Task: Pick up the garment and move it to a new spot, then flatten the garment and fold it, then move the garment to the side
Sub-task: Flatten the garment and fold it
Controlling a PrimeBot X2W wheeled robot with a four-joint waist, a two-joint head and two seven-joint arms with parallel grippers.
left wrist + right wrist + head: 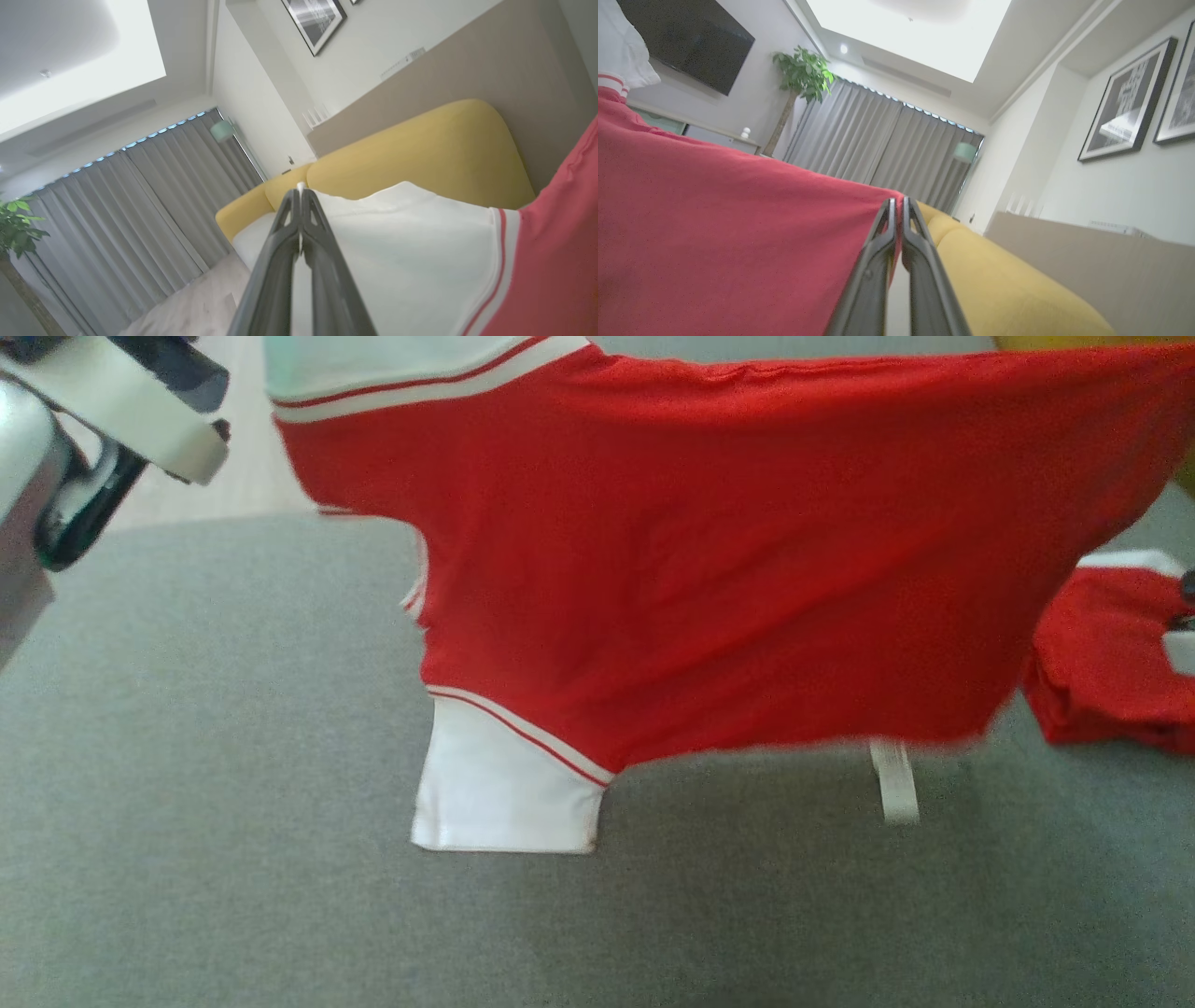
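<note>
The garment (709, 569) is a red shirt with white, red-striped sleeves. It hangs spread out in the air above the grey surface (233, 803). One white sleeve (504, 784) dangles at its lower left, and a white strap (894, 782) hangs below its hem. In the left wrist view my left gripper (299, 191) is shut on the edge of a white sleeve (420, 261). The right wrist view has my right gripper (898, 201) shut on the edge of the red cloth (714, 233). A pale forearm (112, 420) crosses the head view's top left corner.
A second red cloth (1111, 663) lies bunched on the grey surface at the right edge. A yellow padded back (411, 149) runs behind the surface and also shows in the right wrist view (1008, 289). Grey curtains (878, 140) and a potted plant (803, 70) stand farther off.
</note>
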